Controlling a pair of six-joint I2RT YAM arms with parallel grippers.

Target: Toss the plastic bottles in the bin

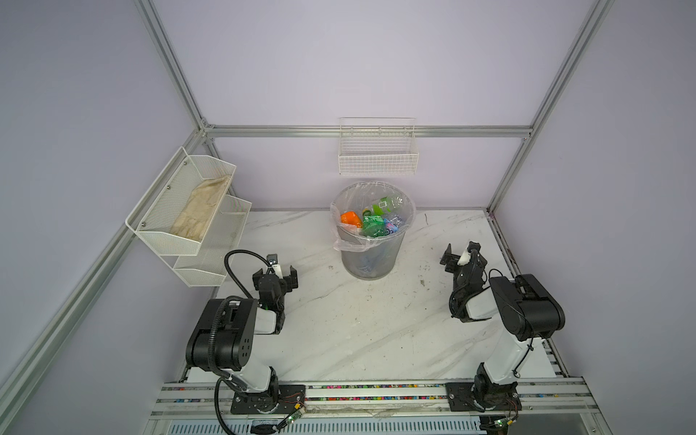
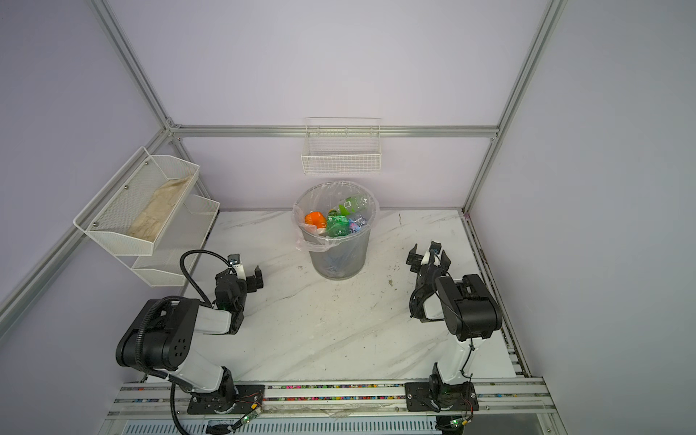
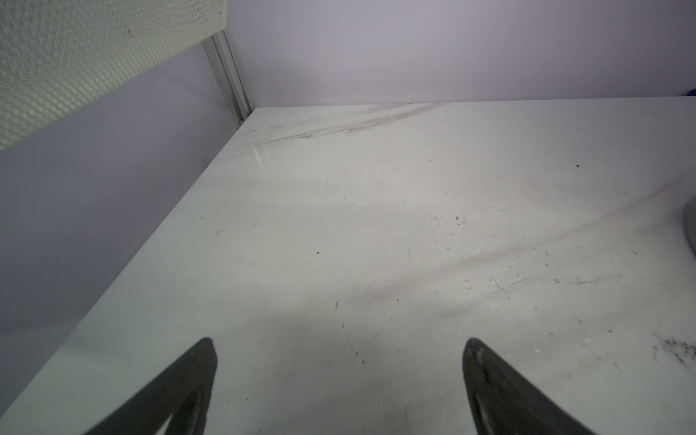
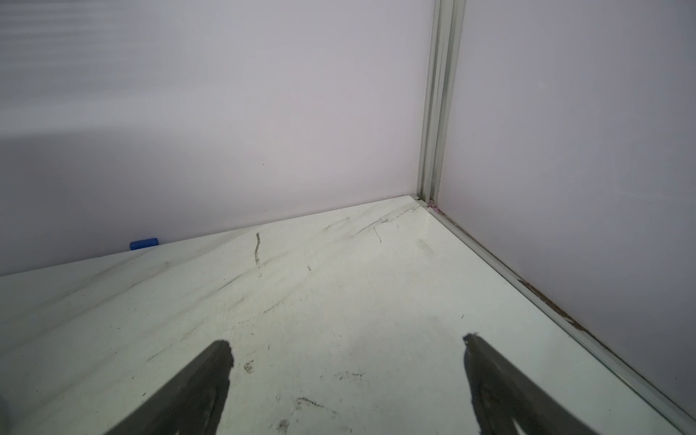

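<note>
Marble tabletop [image 1: 357,331] bears a grey bin [image 1: 367,260] of colourful plastic bottles [image 1: 373,226]; left tool [image 1: 275,273], right tool [image 1: 462,253] gape empty.

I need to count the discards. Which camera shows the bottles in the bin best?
A top view: it looks down into the bin, onto the plastic bottles piled inside; both top views do. The left wrist view catches only a sliver of the bin's wall, no bottles; the right wrist view, likewise.
</note>
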